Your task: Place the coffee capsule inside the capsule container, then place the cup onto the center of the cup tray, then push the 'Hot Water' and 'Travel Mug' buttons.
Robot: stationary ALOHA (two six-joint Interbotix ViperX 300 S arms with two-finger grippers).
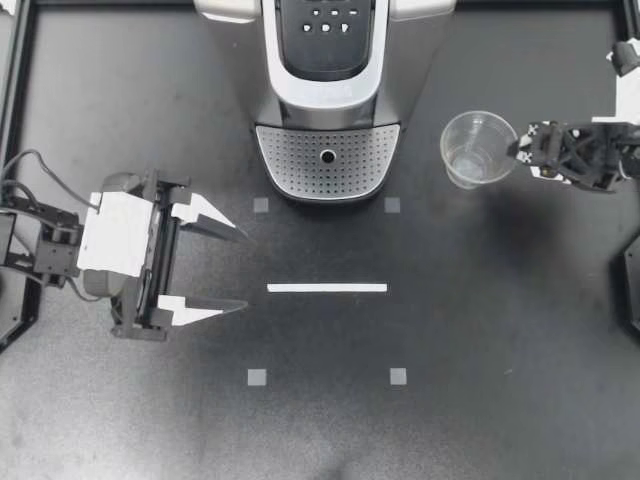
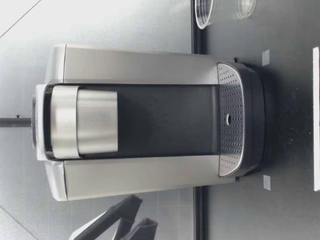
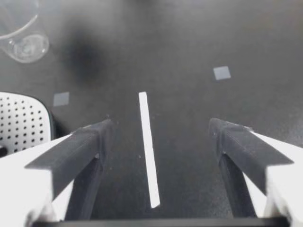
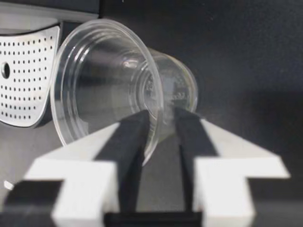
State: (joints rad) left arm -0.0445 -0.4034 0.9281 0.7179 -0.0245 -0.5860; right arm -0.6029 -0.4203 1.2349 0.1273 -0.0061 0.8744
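Note:
A clear plastic cup (image 1: 478, 148) stands on the table just right of the coffee machine (image 1: 328, 60). My right gripper (image 1: 520, 152) reaches in from the right and is closing on the cup's near wall at the rim. In the right wrist view one finger is inside the cup (image 4: 109, 85) and the other outside, not yet pinching its wall. The perforated cup tray (image 1: 300, 160) at the machine's foot has nothing on it. My left gripper (image 1: 238, 268) rests at the left, open, holding nothing. I see no capsule in any view.
A white strip (image 1: 327, 288) lies in front of the machine, framed by small grey squares (image 1: 257, 377). In the low view the machine (image 2: 140, 125) stands with its lid down and the cup (image 2: 205, 12) beside it. Black frame rails line the table's edges.

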